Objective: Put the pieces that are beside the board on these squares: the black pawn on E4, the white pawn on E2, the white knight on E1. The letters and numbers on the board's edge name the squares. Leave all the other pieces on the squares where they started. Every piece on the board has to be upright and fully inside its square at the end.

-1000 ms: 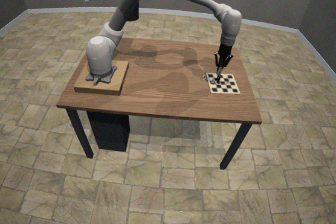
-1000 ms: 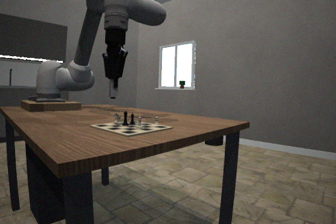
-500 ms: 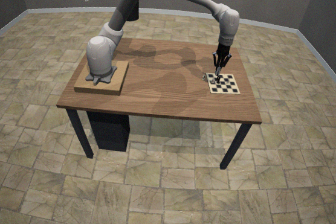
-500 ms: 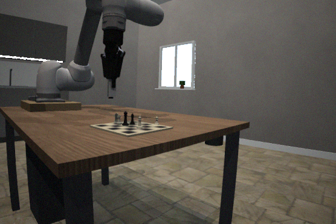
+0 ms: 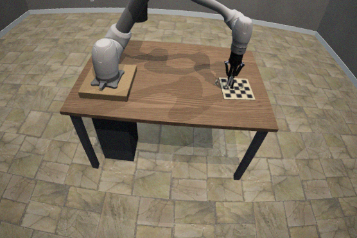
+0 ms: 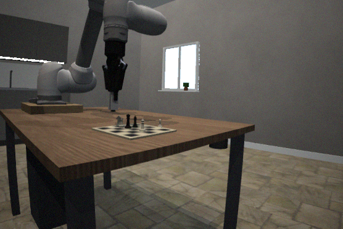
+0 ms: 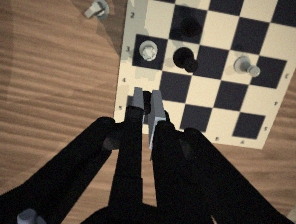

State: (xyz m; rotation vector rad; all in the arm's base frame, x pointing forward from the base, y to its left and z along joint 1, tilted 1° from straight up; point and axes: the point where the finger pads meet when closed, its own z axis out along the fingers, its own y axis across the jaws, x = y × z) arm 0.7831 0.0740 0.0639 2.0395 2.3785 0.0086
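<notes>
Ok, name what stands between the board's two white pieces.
A black piece, right beside the edge-square white piece; the other white piece stands farther. Wrist view.

A: Top view is looking down from high and far at the brown wooden table; exterior is sitting low, near its corner.

B: Wrist is pointing straight down, close; all three are sharing the small checkered chessboard.

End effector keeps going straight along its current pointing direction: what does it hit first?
It points straight down, so the end effector would likely meet the board first, near rows 4 and 5 of its edge column. No standing piece shows there. The black pawn seemingly pinched in it would touch first.
</notes>
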